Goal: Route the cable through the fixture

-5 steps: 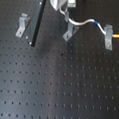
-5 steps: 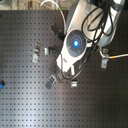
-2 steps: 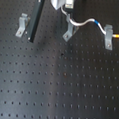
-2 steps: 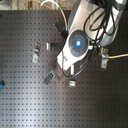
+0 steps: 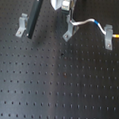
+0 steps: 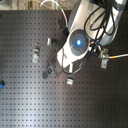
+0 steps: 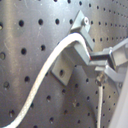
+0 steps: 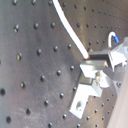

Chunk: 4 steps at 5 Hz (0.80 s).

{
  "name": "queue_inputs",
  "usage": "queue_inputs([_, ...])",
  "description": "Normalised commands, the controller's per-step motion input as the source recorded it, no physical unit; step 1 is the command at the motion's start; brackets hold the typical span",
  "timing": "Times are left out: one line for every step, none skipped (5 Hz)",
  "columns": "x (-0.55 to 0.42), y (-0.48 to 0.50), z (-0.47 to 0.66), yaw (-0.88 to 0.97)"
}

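- The black perforated bench [image 5: 54, 85] carries three silver clips
- The long black bar [image 5: 34, 16] leans near the first exterior view's left clip [image 5: 22, 24]
- The claw [image 7: 102, 62] is clamped on the cable [image 7: 47, 67]
- The cable [image 5: 87, 22] runs from the middle fixture [image 5: 69, 31] to the first exterior view's right clip [image 5: 109, 37]

Both exterior views are soft and low in detail, evenly lit from above. The dark tabletop [image 5: 54, 85] shows a pale sheen in the second exterior view. Both wrist views are blurred, with glare on the cable [image 7: 45, 70]
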Motion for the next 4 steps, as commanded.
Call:
queue_inputs([0.243, 0.149, -0.01, 0.33])
queue_inputs([0.240, 0.095, 0.00, 0.34])
queue_inputs([-0.331, -0.225, 0.00, 0.05])
queue_inputs([-0.453, -0.226, 0.06, -0.09])
